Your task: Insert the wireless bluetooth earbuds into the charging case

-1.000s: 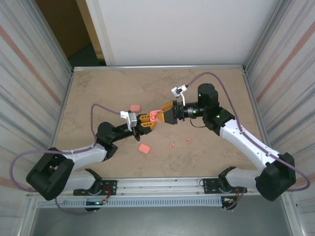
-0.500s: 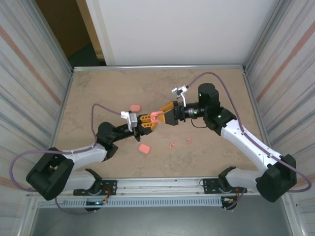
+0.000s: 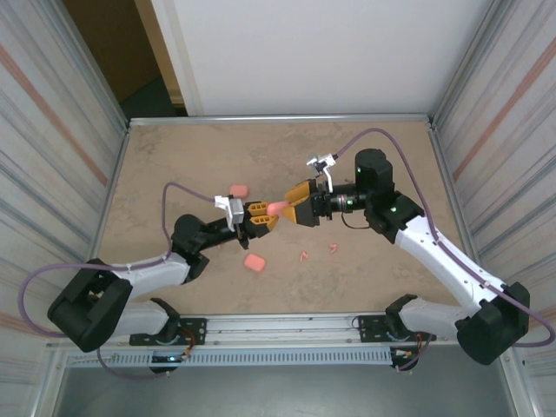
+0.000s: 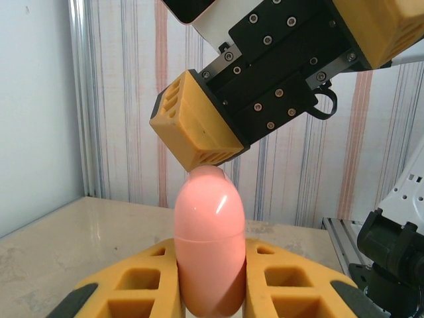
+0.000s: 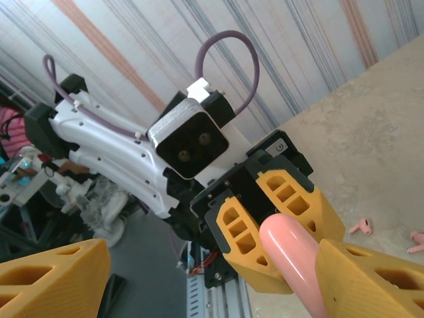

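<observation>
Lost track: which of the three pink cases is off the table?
The middle case, clamped in the left gripper; the other two lie on the table.

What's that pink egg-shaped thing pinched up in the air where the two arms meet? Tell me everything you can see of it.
It is a pink case, a smooth, glossy capsule that looks like plastic, with a fine seam round its middle, closed. It is held off the table, clamped at one end between the left gripper's yellow fingers. Its free end points into the right gripper, whose jaws stand open around it; one yellow finger sits at its tip, touching or nearly so.
</observation>
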Robot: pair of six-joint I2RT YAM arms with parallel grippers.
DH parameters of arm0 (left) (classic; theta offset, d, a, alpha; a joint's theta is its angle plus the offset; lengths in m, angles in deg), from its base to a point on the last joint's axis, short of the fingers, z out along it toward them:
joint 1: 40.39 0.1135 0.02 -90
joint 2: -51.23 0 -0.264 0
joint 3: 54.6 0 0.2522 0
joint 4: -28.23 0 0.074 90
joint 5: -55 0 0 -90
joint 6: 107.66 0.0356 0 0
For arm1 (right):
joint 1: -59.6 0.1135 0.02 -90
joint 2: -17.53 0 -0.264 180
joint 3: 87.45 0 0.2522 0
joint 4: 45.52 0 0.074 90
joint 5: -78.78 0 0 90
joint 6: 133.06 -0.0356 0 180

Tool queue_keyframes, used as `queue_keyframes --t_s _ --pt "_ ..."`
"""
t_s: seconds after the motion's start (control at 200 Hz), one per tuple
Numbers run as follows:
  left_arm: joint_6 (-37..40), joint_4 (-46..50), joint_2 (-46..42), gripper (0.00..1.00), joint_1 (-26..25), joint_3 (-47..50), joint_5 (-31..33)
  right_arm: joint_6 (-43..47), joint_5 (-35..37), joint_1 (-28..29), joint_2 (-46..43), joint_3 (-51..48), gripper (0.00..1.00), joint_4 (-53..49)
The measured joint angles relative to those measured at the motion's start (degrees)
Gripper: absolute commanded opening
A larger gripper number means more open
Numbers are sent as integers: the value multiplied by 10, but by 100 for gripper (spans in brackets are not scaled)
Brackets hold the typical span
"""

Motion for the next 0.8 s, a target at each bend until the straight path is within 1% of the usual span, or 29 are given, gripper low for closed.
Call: queue_keyframes --t_s 0.11,0.175,0.336,0.416,0.511,0.626,0.797 --pt "0 6 0 0 0 -1 2 6 10 -1 -7 0 81 -14" --pt "0 26 0 0 0 -8 9 12 22 -5 -16 0 82 -22" --pt "5 127 0 0 0 -46 39 14 68 -31 -56 -10 86 -41" --pt "7 179 3 0 0 -66 57 8 91 -63 -86 -31 90 -46" --pt "7 218 16 0 0 -80 79 -4 113 -105 -122 -63 94 -52" --pt "6 278 42 0 0 -100 106 -23 136 -153 -155 -98 96 -63" --pt "4 394 92 0 3 -172 141 -60 153 -225 -195 -151 100 -73"
